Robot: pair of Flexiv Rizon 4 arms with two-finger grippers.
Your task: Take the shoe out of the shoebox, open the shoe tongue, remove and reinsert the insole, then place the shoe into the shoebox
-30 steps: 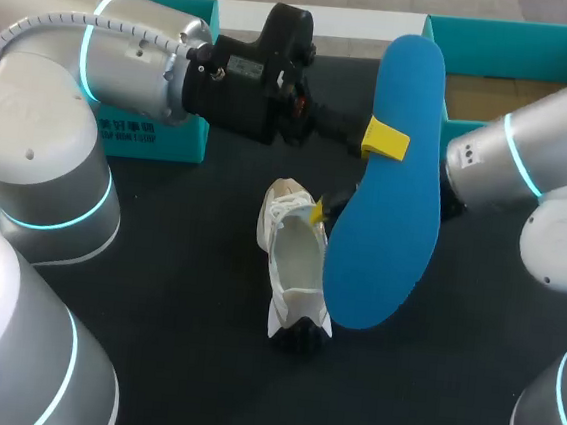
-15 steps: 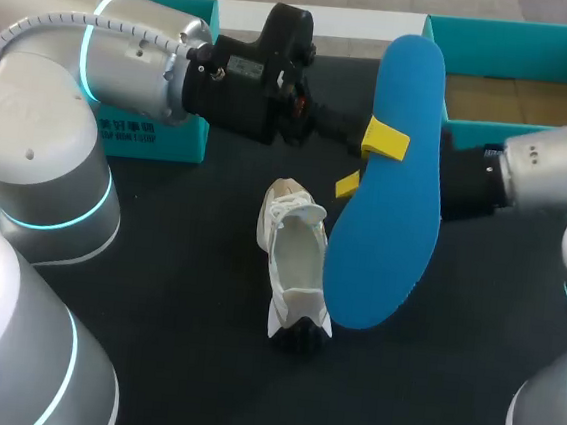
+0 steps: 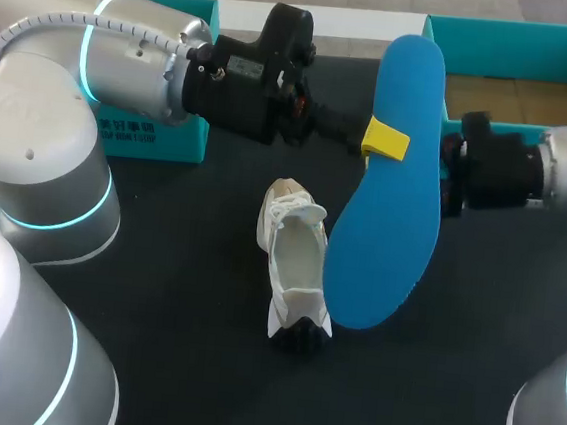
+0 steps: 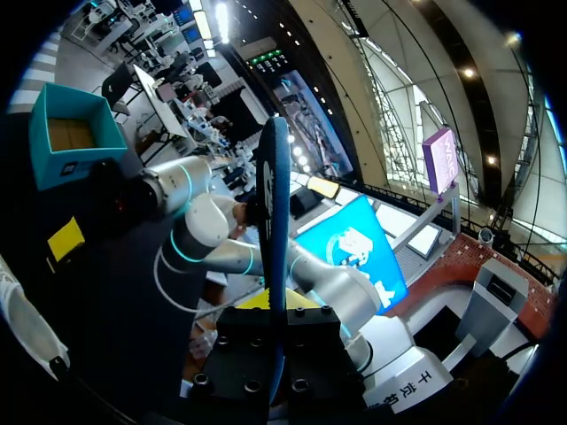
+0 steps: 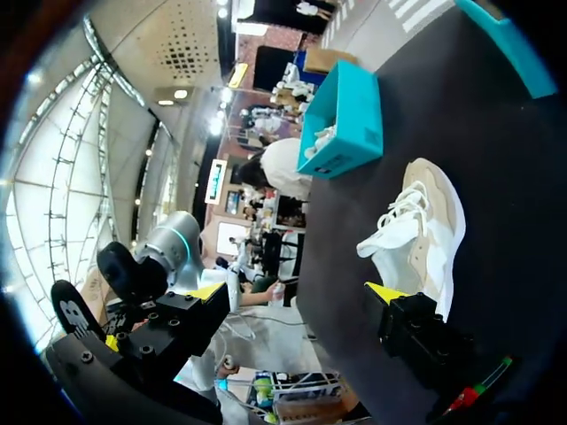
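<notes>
My left gripper (image 3: pixel 381 140) is shut on the blue insole (image 3: pixel 390 203) and holds it up over the table, one yellow finger across its face. In the left wrist view the insole (image 4: pixel 275 212) stands edge-on between the left gripper (image 4: pixel 276 310) jaws. The white shoe (image 3: pixel 294 259) lies on the black table beside the insole's lower end. My right gripper (image 5: pixel 297 292) is wide open and holds nothing, with the shoe (image 5: pixel 421 235) ahead of it. In the head view its fingertips are hidden behind the insole; only its black wrist (image 3: pixel 493 174) shows. The teal shoebox (image 3: pixel 521 40) stands at the back right.
A second teal box (image 3: pixel 160 140) stands at the back left, behind my left arm. Black tabletop (image 3: pixel 198 365) stretches in front of the shoe. The shoebox floor (image 3: pixel 520 100) shows bare cardboard.
My right gripper has drawn back from the shoe's opening toward the right, its yellow tip slipping out of sight behind the insole. The left arm, insole and shoe have not moved.
</notes>
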